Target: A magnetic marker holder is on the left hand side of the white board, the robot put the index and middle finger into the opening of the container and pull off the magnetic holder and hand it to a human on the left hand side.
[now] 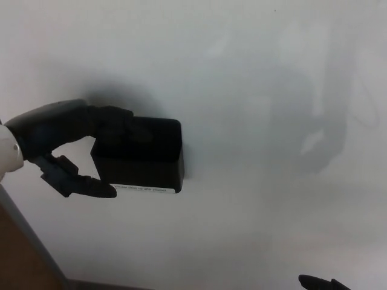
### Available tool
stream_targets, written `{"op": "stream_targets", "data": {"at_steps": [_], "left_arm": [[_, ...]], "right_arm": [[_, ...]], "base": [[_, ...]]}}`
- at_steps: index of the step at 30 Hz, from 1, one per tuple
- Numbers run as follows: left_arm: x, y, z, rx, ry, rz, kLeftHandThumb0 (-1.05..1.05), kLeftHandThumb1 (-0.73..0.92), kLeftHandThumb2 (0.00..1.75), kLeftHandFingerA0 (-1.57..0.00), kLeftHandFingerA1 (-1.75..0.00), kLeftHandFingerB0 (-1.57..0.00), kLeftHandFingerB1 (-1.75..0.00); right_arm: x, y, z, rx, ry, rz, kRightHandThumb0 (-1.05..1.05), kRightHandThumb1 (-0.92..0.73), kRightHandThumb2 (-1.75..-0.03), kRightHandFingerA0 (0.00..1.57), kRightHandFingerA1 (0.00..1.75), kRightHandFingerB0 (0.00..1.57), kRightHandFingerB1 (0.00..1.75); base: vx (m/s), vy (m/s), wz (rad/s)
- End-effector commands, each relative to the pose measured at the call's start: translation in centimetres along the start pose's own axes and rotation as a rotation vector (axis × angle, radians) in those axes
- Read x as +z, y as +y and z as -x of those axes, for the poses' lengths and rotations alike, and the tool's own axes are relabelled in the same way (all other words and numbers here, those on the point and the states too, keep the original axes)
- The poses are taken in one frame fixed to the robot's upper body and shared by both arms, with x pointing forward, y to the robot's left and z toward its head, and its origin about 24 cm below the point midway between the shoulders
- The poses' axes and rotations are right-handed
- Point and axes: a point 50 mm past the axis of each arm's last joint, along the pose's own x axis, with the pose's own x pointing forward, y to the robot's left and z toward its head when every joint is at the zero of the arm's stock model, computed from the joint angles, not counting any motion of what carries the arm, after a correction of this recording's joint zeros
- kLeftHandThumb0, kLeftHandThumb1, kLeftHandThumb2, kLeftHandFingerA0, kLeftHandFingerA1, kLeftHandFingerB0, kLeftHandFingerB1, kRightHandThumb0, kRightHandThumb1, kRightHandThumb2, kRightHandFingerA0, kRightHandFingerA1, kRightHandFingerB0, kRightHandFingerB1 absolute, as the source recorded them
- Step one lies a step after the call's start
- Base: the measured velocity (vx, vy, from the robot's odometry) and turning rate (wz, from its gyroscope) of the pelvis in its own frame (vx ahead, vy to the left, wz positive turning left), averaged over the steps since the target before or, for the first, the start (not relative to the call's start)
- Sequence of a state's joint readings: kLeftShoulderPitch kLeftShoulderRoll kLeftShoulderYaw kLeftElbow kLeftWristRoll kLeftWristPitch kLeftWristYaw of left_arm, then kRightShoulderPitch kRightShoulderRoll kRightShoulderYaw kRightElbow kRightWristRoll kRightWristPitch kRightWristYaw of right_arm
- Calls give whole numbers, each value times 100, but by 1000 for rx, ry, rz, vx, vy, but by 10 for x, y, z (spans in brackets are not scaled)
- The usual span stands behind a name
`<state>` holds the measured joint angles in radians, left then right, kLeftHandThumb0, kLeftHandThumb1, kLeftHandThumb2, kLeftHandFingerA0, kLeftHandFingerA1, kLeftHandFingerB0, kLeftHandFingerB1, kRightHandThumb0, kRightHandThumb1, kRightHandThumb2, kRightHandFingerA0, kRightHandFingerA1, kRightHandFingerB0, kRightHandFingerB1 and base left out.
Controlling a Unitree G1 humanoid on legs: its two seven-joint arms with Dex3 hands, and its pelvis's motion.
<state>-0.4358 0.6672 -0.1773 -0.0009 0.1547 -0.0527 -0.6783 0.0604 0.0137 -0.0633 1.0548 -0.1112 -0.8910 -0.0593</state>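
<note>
The black magnetic marker holder sits stuck on the whiteboard, left of centre, with a white label strip along its bottom edge. My left hand comes in from the left. Its two fingers curl over the holder's top left edge into the opening. The thumb reaches under the holder's lower left corner. Only a small black tip of my right hand shows at the bottom edge on the right.
The whiteboard's frame edge runs diagonally across the lower left corner, with a brown surface beyond it. Soft shadows fall on the board's right half.
</note>
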Motion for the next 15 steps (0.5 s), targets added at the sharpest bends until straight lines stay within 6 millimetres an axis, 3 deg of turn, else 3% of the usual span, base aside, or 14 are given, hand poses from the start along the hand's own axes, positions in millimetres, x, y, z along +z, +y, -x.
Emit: {"op": "stream_targets", "data": {"at_steps": [1, 8, 12, 13, 15], "left_arm": [[-6, 7, 1, -96, 75, 10, -73, 52, 57, -47, -35, -56, -37], [-6, 6, -3, -132, 96, -20, -75, 53, 58, -45, -34, -54, -37], [-3, 6, -11, -131, 91, -38, -78, 54, 58, -44, -35, -44, -34], [-3, 6, -11, -130, 91, -38, -78, 45, 85, -38, -45, -38, -43], [-2, 6, -14, -127, 85, -42, -78, 46, 85, -36, -44, -36, -43]], "right_arm": [[1, -6, -2, -23, -9, 6, -52, -72, -62, 73, 47, 69, 45], [1, -6, -2, -23, -7, 13, -52, -73, -62, 72, 47, 68, 45], [2, -6, -3, -23, -10, -3, -52, -72, -62, 73, 47, 69, 45], [2, -6, -3, -23, -10, -1, -53, -73, -62, 72, 46, 68, 45], [2, -5, -3, -25, -10, -1, -53, -72, -62, 73, 47, 69, 45]], "base": [[0, 0, 0], [0, 0, 0], [0, 0, 0], [0, 0, 0], [0, 0, 0]]}}
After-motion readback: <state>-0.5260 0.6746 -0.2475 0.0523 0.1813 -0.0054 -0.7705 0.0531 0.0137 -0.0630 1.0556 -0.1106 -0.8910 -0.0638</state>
